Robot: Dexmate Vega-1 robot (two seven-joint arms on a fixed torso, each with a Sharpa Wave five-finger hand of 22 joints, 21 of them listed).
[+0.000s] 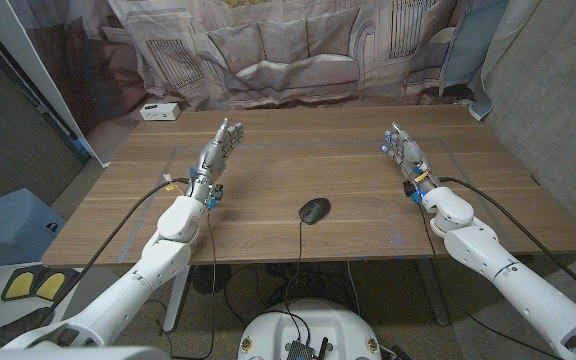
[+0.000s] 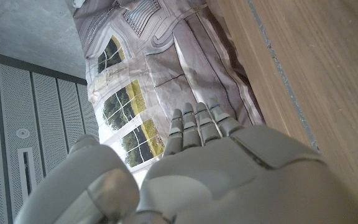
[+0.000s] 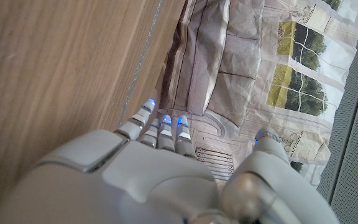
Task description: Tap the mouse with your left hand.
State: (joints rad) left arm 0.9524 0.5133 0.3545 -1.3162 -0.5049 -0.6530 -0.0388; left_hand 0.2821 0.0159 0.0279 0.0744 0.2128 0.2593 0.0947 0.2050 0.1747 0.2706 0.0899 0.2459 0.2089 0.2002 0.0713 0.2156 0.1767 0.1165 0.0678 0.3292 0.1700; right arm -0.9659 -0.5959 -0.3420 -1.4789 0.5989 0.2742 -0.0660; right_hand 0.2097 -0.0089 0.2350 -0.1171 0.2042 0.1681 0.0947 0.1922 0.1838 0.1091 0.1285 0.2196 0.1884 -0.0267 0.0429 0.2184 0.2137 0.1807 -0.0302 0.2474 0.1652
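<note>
A black corded mouse [image 1: 314, 210] lies near the table's front edge, about midway between my two arms. My left hand [image 1: 219, 148] stands at the left of the table, well behind and to the left of the mouse, with its fingers stretched out and nothing in it. Its back and straight fingers [image 2: 197, 127] show in the left wrist view. My right hand [image 1: 404, 150] stands at the right, fingers also extended and holding nothing, far from the mouse. Its back [image 3: 148, 168] shows in the right wrist view.
A small white box [image 1: 159, 111] sits at the table's back left corner. A printed fabric backdrop [image 1: 298, 50] hangs behind the wooden table [image 1: 298, 160]. The mouse's cable [image 1: 301, 245] runs over the front edge. Thin tape lines mark a rectangle on the tabletop.
</note>
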